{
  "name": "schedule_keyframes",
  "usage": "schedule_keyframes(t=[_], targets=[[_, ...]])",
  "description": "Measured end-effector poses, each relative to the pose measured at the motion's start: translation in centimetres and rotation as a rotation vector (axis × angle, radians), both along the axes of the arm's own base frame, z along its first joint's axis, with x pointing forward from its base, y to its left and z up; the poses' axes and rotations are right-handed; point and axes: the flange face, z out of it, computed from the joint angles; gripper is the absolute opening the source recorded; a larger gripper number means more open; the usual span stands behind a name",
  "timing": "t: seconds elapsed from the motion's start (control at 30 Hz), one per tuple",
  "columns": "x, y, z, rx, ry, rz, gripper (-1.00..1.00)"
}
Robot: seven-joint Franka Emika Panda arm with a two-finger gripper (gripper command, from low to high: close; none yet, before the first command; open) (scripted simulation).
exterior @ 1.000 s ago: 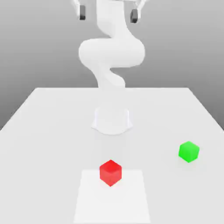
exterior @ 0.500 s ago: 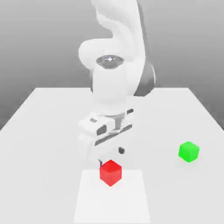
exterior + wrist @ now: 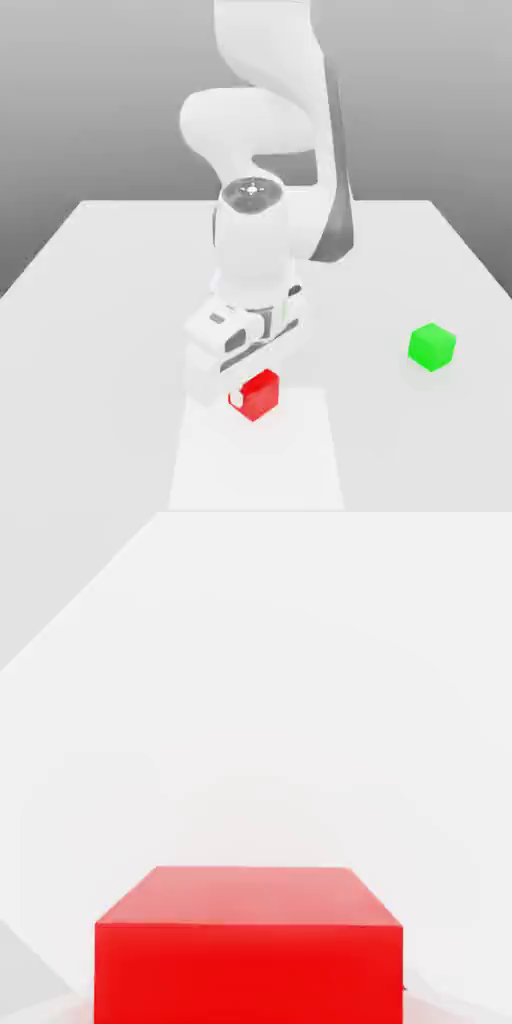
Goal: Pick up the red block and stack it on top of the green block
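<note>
Grasp step: gripper (image 3: 243,392) down on red block (image 3: 258,393), jaws closed, apparently clamped on it though fingers are hidden. Next: lift clear, carry right toward green block (image 3: 432,346), well apart, align above it.

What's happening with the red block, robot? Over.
Jaws shut on the red block, block on the table. Green block sits apart at the exterior view's right, top bare. Nothing between them.

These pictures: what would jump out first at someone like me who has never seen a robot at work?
First, the big white arm, bent down over the middle of the pale table, with its gripper shut on the red block near the front edge. That block shows low in the hand view as a bright red slab. Next, the green block sitting alone toward the exterior view's right, well apart from the red one.
</note>
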Motion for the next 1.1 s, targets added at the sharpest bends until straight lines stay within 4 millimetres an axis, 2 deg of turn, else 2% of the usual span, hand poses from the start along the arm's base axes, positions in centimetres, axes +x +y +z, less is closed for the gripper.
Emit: schedule_keyframes(t=[0.1,0.17,0.27,0.37,0.47,0.57,0.63,0.8,0.83,1.03,1.1], targets=[[-0.2,-0.1,2.4,0.000,0.001,-0.004,-1.00],[-0.2,2.3,3.5,0.002,0.001,0.081,-1.00],[-0.8,8.5,4.5,0.005,0.001,0.310,-1.00],[-2.9,15.3,5.3,0.006,0.001,0.567,-1.00],[-6.3,21.6,6.1,0.005,0.001,0.827,-1.00],[-11.0,27.1,6.9,0.001,0.002,1.087,-1.00],[-12.5,28.5,6.1,-0.002,0.002,1.161,-1.00],[-12.9,28.9,1.7,-0.004,0.001,1.181,-1.00],[-12.9,28.9,1.0,-0.003,0.001,1.182,1.00],[-13.0,28.9,0.6,-0.002,0.001,1.184,1.00],[-13.1,29.0,1.5,-0.003,0.000,1.188,1.00]])
